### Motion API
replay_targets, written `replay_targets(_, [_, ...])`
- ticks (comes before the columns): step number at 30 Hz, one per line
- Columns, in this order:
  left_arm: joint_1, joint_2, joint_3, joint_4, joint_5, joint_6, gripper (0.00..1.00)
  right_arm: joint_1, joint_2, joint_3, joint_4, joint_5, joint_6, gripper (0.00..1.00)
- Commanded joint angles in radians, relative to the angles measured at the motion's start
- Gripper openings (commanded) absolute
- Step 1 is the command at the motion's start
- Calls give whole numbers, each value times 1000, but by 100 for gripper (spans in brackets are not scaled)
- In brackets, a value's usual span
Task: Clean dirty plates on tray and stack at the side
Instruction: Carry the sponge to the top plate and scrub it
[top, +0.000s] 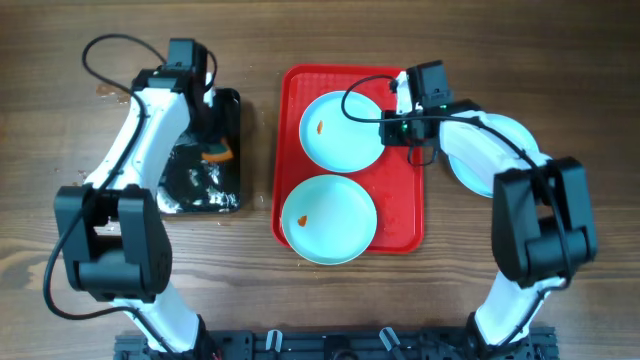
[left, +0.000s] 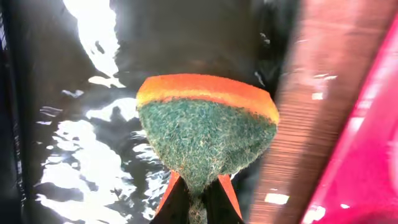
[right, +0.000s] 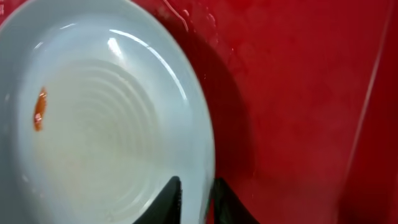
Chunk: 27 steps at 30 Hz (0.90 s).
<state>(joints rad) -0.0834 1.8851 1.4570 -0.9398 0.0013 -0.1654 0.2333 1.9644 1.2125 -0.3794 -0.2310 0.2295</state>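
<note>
The red rectangular plastic tray (top: 405, 215) lies mid-way along the wooden counter (top: 260, 300), with one round pale-blue plate (top: 340, 130) at its far end and a second plate (top: 328, 218) at its near end. A third plate (top: 468, 172) lies on the counter just right of it. To its left lies the black rectangular tray (top: 236, 150), with an orange-backed scouring sponge (left: 208, 124) over it.

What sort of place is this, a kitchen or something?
Probably a robot test bench, not a real kitchen: two robot arms stand at a wooden table, the left gripper holding a sponge over a wet black tray, the right gripper at a smeared plate on a red tray.
</note>
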Motion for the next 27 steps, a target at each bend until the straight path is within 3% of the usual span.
replay_targets(1, [-75, -31, 68, 37, 99, 1, 4, 0, 60, 5, 12, 6, 36, 8])
replay_targets(6, [-159, -30, 68, 239, 275, -103, 4, 0, 66, 5, 1, 22, 36, 4])
replay_targets(9, [-238, -7, 67, 344, 291, -142, 4, 0, 66, 5, -11, 29, 35, 4])
replay_targets(18, [-374, 190, 67, 407, 290, -192, 4, 0, 66, 5, -21, 29, 35, 4])
replay_targets(23, [-369, 287, 67, 421, 134, -171, 4, 0, 66, 5, -32, 29, 36, 4])
replay_targets(27, [-369, 311, 67, 397, -51, -61, 4, 0, 66, 5, -37, 29, 37, 5])
